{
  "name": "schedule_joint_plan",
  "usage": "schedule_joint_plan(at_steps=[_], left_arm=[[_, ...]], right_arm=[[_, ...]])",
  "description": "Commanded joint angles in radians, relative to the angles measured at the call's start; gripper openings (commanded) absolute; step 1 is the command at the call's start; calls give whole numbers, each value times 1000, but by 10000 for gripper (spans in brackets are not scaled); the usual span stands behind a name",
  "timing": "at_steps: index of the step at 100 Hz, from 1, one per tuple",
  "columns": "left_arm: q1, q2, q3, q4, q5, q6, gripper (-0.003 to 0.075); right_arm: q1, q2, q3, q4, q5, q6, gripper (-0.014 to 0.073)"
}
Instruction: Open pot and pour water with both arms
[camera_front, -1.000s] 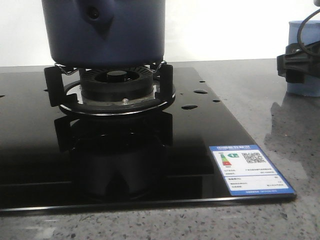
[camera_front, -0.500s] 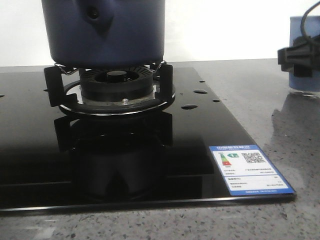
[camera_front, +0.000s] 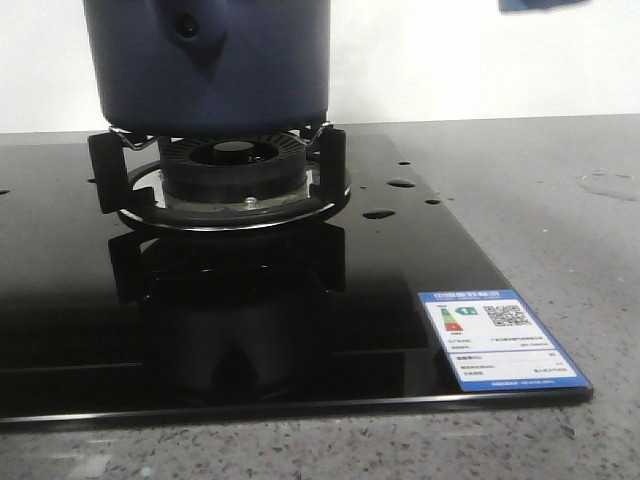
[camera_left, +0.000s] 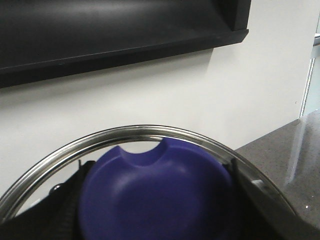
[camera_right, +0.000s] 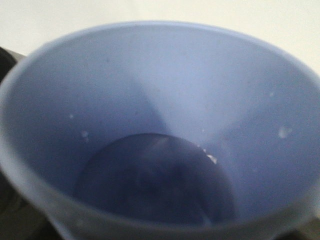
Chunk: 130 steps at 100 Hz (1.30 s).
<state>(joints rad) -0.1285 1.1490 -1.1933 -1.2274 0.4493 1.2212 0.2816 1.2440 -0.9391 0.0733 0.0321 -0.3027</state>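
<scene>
The dark navy pot (camera_front: 207, 60) stands on the burner (camera_front: 232, 165); its top is cut off in the front view. In the left wrist view my left gripper (camera_left: 156, 202) is shut on the blue knob (camera_left: 155, 190) of a glass lid with a steel rim (camera_left: 145, 131), held up in front of a white wall. The right wrist view is filled by the inside of a pale blue cup (camera_right: 165, 85) with water (camera_right: 155, 180) at its bottom; my right gripper's fingers are hidden behind it. Only the cup's bottom edge (camera_front: 535, 4) shows at the front view's top right.
The black glass hob (camera_front: 300, 300) carries water drops (camera_front: 400, 183) right of the burner and a blue-white label (camera_front: 500, 338) near its front corner. A small puddle (camera_front: 610, 185) lies on the grey speckled counter (camera_front: 560, 250) at the right.
The pale blue cup and the right gripper have risen from the counter at the right and nearly left the front view, leaving a wet patch. The pot has not moved.
</scene>
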Motion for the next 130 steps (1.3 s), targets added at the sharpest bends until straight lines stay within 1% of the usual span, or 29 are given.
schedule_joint_plan(at_steps=[1, 10, 22, 44, 55, 68, 85, 92, 111, 130], left_arm=[[3, -31, -37, -46, -34, -8, 270], [3, -31, -37, -46, -34, -8, 270], [3, -31, -37, -46, -36, -8, 270], [3, -31, -37, -44, -37, -8, 270], [3, -31, -37, -44, -37, -8, 270], [3, -31, -37, -44, -37, -8, 270], [3, -31, -37, -44, -36, -8, 270], [3, -31, -37, -44, -36, -8, 270], [3, -31, -37, -44, -31, -8, 270], [3, -31, -37, -44, -19, -8, 270]], right_arm=[[24, -11, -123, -66, 20, 1, 306], [55, 18, -214, -118, 114, 1, 306], [103, 66, -319, -232, 224, -1, 306], [213, 162, -469, -436, 369, -2, 306], [246, 218, -531, -540, 428, -2, 306], [271, 266, -562, -658, 436, -2, 306], [305, 303, -562, -876, 447, -2, 306], [316, 312, -562, -944, 447, -2, 306], [333, 329, -562, -1102, 445, -2, 306], [333, 332, -562, -1202, 420, -2, 306]])
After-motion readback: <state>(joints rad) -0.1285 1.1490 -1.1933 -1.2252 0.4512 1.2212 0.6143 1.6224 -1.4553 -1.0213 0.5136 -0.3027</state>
